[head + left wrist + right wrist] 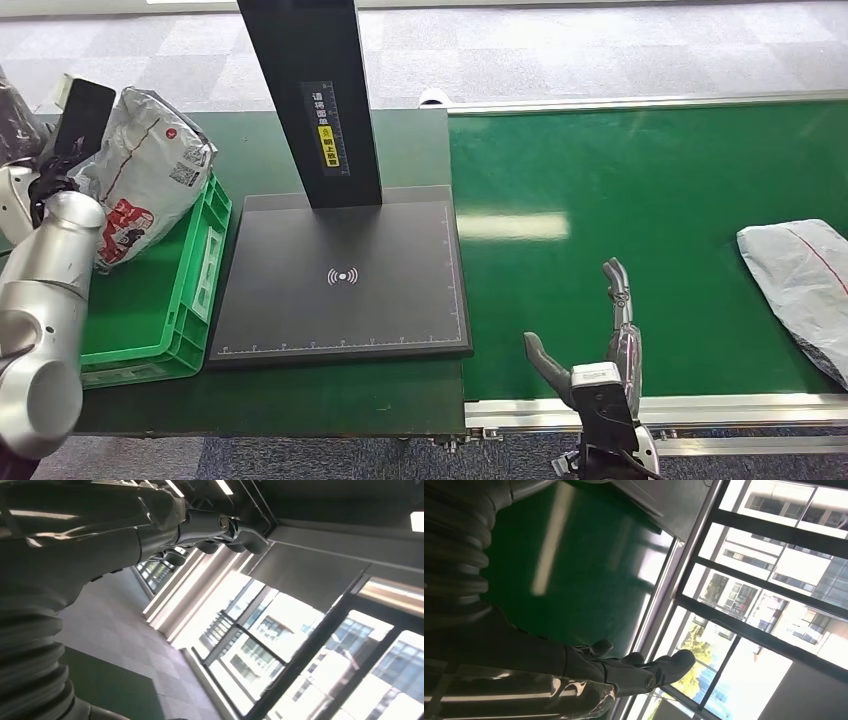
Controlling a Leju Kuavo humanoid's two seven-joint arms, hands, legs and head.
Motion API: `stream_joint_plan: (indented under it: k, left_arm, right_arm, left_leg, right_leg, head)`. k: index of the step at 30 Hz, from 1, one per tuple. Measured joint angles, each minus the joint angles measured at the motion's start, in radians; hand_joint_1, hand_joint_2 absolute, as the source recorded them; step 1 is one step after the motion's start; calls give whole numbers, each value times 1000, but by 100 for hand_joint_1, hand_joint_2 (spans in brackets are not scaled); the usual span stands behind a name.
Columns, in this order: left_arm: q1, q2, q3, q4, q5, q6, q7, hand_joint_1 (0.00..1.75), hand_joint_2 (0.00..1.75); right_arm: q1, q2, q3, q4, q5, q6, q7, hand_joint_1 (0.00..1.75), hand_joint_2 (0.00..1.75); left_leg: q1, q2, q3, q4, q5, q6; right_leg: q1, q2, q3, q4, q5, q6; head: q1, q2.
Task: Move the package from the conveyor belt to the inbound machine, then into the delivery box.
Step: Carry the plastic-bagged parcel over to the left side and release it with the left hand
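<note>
Our right hand (600, 340) is up over the near edge of the green conveyor belt (640, 210), fingers straight and spread, thumb out, holding nothing. Our left hand (45, 165) is raised over the green crate (195, 300) at far left. A grey-and-red printed package (150, 170) sits right against it, propped in the crate and leaning on its back rim. We can't tell whether the fingers are gripping the bag or just beside it; the left wrist view has them lightly curled (225, 530) against ceiling and windows.

A second grey package (800, 285) lies flat on the belt at far right, well apart from the right hand. Between crate and belt is the black scanner plate (340, 275) with its dark upright post (305, 100), all on a green table. Beyond that, grey tiled floor (600, 50). The wrist views catch big windows with buildings outside.
</note>
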Motion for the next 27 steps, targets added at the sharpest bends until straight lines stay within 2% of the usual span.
stream_joint_plan:
  k: [3,5,6,8,9,12,15,17,21,25,27]
  left_arm:
    - [15,-53,59,-46,225,-34,-228,0,175]
    - [71,-100,41,-140,461,-98,-314,0,175]
    - [121,-123,8,-216,568,-133,-323,0,175]
    - [262,-166,-100,-410,730,-164,-344,0,175]
    - [349,-185,-177,-525,763,-145,-359,0,175]
    - [599,-217,-444,-843,745,-37,-385,0,175]
    - [762,-234,-622,-1032,767,-13,-379,0,175]
    - [848,-256,-698,-1075,816,-29,-361,0,175]
    - [968,-321,-811,-1032,858,-37,-363,0,175]
    - [1007,-347,-839,-963,875,-23,-368,0,175]
    - [1013,-351,-835,-909,918,-36,-369,0,175]
  right_arm:
    - [6,3,-2,3,5,-5,-3,0,175]
    - [10,6,-4,8,4,-11,-11,0,175]
    - [12,7,-6,11,-1,-13,-17,0,175]
    - [14,10,-8,18,-20,-13,-28,0,175]
    - [15,10,-8,21,-32,-10,-34,0,175]
    - [18,12,-9,27,-63,1,-49,0,175]
    - [26,17,-9,28,-87,9,-60,0,175]
    - [34,23,-7,31,-87,8,-69,0,175]
    - [46,41,7,49,-61,-12,-94,0,175]
    - [53,49,21,91,-67,-34,-122,0,175]
    - [52,51,38,144,-74,-75,-169,0,175]
  left_leg:
    - [0,-1,0,0,0,0]
    - [-1,-1,1,0,0,0]
    - [-1,0,1,0,-1,0]
    - [-2,1,2,0,-2,1]
    - [-2,1,2,0,-3,1]
    - [-3,1,2,0,-6,4]
    - [-4,1,3,0,-10,5]
    - [-3,1,5,0,-12,5]
    - [-3,0,6,0,-13,5]
    - [-3,0,7,0,-12,5]
    - [-3,-1,7,0,-13,5]
  right_leg:
    - [0,0,1,0,0,0]
    - [-1,0,2,0,0,0]
    - [-1,0,2,0,0,0]
    - [-2,0,2,0,0,1]
    - [-2,0,2,0,-1,2]
    - [-4,0,2,-1,-4,4]
    - [-4,1,3,-2,-7,5]
    - [-4,0,6,-2,-10,6]
    - [-4,-1,8,-2,-11,5]
    - [-3,-1,9,-2,-11,5]
    - [-3,-1,10,-2,-11,5]
  head:
    - [0,0]
    - [0,0]
    - [0,0]
    - [0,0]
    - [0,0]
    - [0,0]
    - [0,0]
    - [0,0]
    - [0,0]
    - [0,0]
    - [-1,0]
